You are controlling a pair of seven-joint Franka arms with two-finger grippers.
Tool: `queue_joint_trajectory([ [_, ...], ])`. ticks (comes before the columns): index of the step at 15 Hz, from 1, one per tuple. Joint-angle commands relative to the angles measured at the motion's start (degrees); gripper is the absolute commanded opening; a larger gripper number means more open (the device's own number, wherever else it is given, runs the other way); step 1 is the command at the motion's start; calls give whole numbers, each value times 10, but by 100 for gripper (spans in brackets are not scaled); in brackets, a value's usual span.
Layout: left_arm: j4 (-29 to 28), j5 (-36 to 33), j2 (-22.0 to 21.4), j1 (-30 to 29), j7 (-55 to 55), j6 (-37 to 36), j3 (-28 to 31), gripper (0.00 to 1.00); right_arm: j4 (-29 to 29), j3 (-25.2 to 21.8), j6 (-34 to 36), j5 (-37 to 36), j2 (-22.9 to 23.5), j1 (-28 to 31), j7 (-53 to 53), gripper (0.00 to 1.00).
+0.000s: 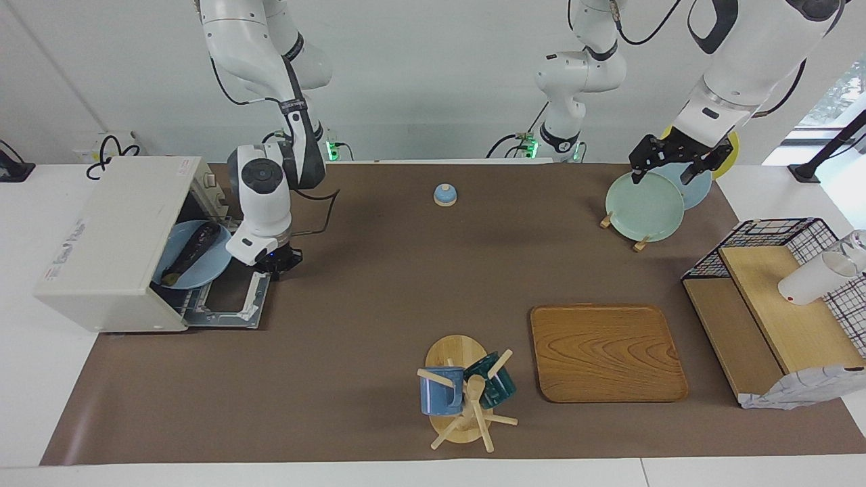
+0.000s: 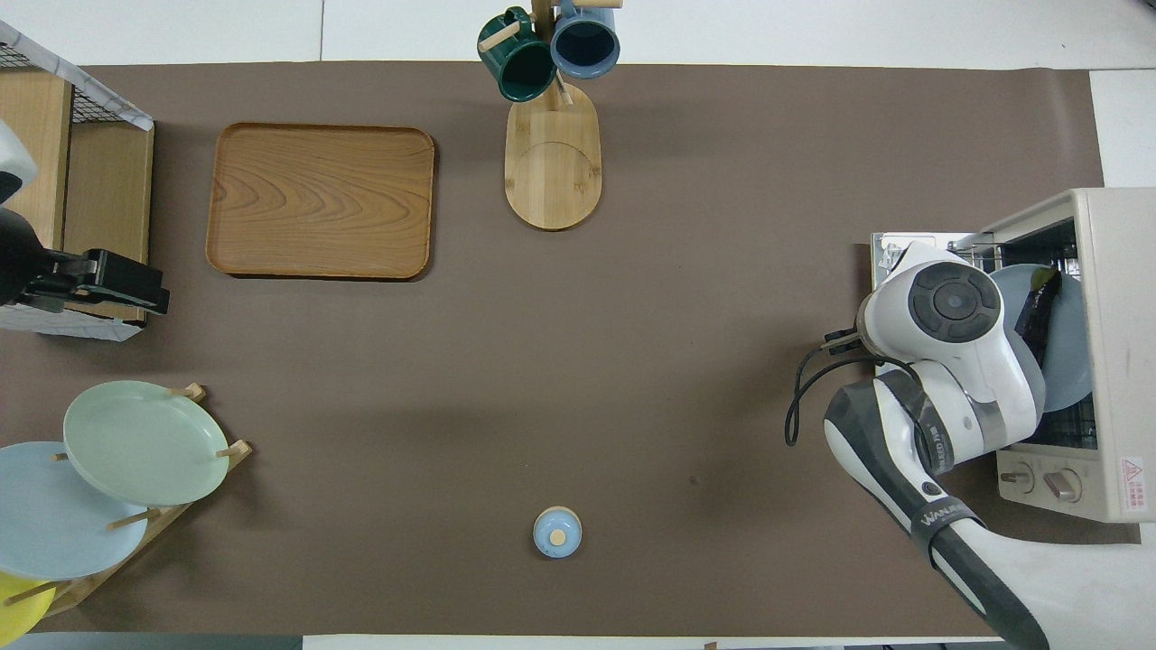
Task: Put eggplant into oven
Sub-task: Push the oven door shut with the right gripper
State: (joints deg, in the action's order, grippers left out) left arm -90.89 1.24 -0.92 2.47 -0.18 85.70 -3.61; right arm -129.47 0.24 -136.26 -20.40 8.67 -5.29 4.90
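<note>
Most of the task is judged complete: the eggplant (image 1: 191, 245) is seen lying on a blue plate (image 1: 211, 269) that rests on the rack inside the oven (image 1: 115, 237), part of the plate projecting past the opening. Only the lowered oven door (image 1: 233, 301) is left open; whether closing belongs to the task cannot be told. The right gripper (image 1: 279, 261) is carried empty, fingertips together, low beside the middle of the door's outer edge, its forearm pointed steeply down. The left gripper (image 1: 666, 166), fingers spread wide and empty, is held waiting high up near the wooden shelf unit
</note>
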Motion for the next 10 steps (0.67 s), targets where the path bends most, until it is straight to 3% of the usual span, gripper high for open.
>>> queue_joint_trajectory([
  [1,-2,-12,-8,-4,5,-4,-3,100,15,-8,7,-33,-5,12,-52,2],
  [6,-2,-12,-8,-4,5,-4,-3,100,72,-9,96,-33,-21,25,-115,2],
  [10,-2,-12,-8,-4,5,-4,-3,100,79,-9,114,-32,-42,54,-160,2],
])
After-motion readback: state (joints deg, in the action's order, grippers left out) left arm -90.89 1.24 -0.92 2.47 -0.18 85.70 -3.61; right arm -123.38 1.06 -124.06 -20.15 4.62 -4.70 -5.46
